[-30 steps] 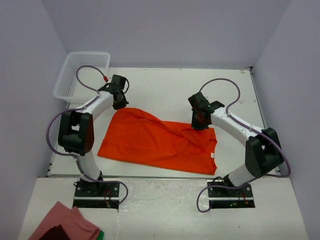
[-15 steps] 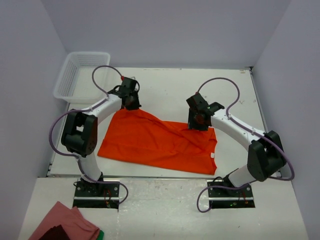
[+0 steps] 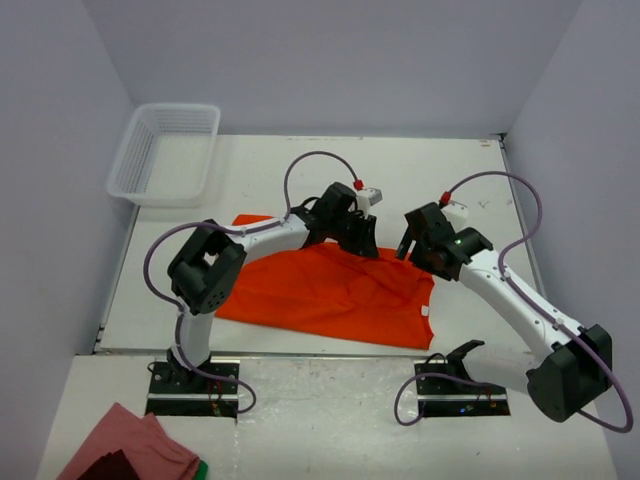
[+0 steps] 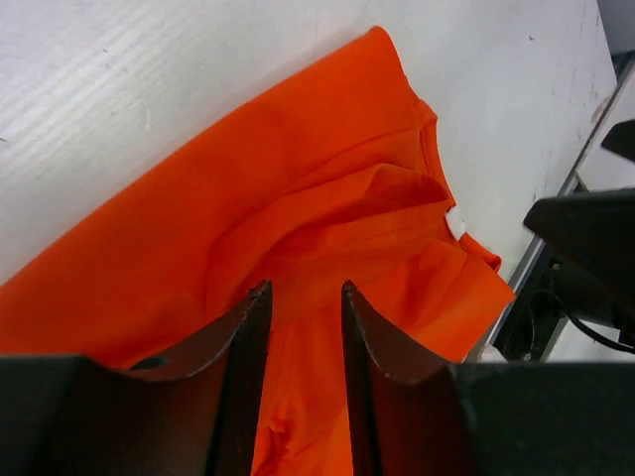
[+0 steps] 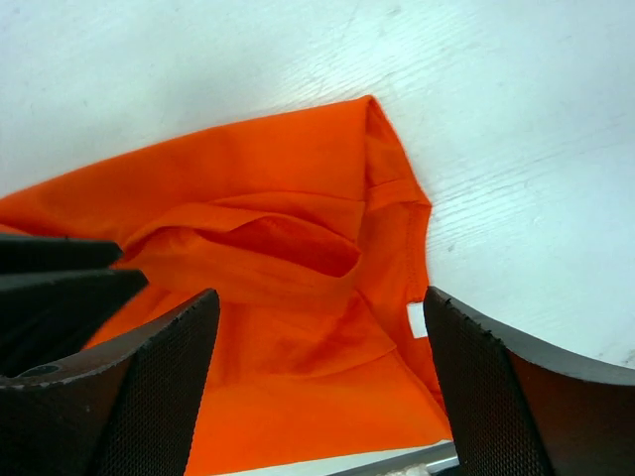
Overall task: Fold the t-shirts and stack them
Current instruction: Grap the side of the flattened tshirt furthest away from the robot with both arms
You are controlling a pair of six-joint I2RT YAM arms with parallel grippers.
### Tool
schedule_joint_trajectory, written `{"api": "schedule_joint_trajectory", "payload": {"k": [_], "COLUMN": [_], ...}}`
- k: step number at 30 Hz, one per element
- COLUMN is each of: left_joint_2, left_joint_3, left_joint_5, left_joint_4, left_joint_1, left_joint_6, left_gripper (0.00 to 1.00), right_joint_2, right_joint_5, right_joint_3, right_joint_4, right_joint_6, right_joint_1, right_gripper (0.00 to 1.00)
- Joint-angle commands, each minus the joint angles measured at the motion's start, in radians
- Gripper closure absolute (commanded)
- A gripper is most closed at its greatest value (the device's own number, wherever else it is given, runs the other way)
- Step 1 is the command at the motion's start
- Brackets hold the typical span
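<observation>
Arms of a two-armed robot meet over an orange-red t-shirt (image 3: 320,295) that lies spread and lightly rumpled on a white table (image 3: 300,170). One second ago the left gripper (image 3: 362,232) sat at the shirt's 10 o'clock corner. It has since swept along the far edge towards 3 o'clock and now hovers at the middle of that edge. The right gripper (image 3: 415,240) has shifted a little towards 3 o'clock, by the collar corner at 2 o'clock, so the two grippers are just beside each other. The diagonal ridge that crossed the cloth is still there, partly hidden by the left gripper.

The left jaws are parted by a narrow slot, with cloth visible below and nothing seen nipped. The right jaws are spread wide above the collar and its white neck label (image 5: 417,319). Judging from this, the shirt is being smoothed or lined up for a first fold, and no fold is made yet.

The shirt's 6 o'clock edge lies near the table's near edge, leaving little room there. Bare table opens from 11 to 1 o'clock beyond the shirt, with a narrower strip at 3 o'clock. A white mesh basket (image 3: 135,165) stands at 10 o'clock, well apart. A pinkish cloth pile (image 3: 130,450) lies at 7 o'clock, in front of the left base. The likeliest trouble is the two grippers crowding each other
</observation>
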Motion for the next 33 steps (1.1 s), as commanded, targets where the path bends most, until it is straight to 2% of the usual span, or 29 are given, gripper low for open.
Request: {"api": "schedule_joint_trajectory", "payload": {"k": [1, 8, 23, 26, 29, 33], "left_joint_2": [0.021, 0.068, 0.161, 0.165, 0.158, 0.151], "left_joint_3": [0.056, 0.075, 0.153, 0.121, 0.079, 0.038], "left_joint_5": [0.061, 0.054, -0.080, -0.081, -0.083, -0.056], "left_joint_4": [0.049, 0.035, -0.060, -0.064, -0.047, -0.022], "left_joint_1": [-0.005, -0.013, -0.012, -0.013, -0.016, -0.021], "left_joint_6": [0.034, 0.028, 0.091, 0.083, 0.078, 0.075], "left_gripper": [0.64, 0.57, 0.60, 0.63, 0.72, 0.76], "right_joint_2": [-0.046, -0.048, -0.036, -0.031, -0.034, -0.028], "right_joint_5": [0.062, 0.024, -0.009, -0.010, -0.015, -0.038], "right_joint_3": [0.002, -0.017, -0.047, -0.055, -0.063, -0.081], "right_joint_4": [-0.046, -0.048, -0.022, -0.022, -0.020, -0.020], "right_joint_6": [0.040, 0.015, -0.015, -0.014, -0.005, 0.011], "right_joint_1": [-0.032, -0.047, -0.050, -0.049, -0.049, -0.050], "right_gripper": [0.16, 0.15, 0.15, 0.15, 0.16, 0.15]}}
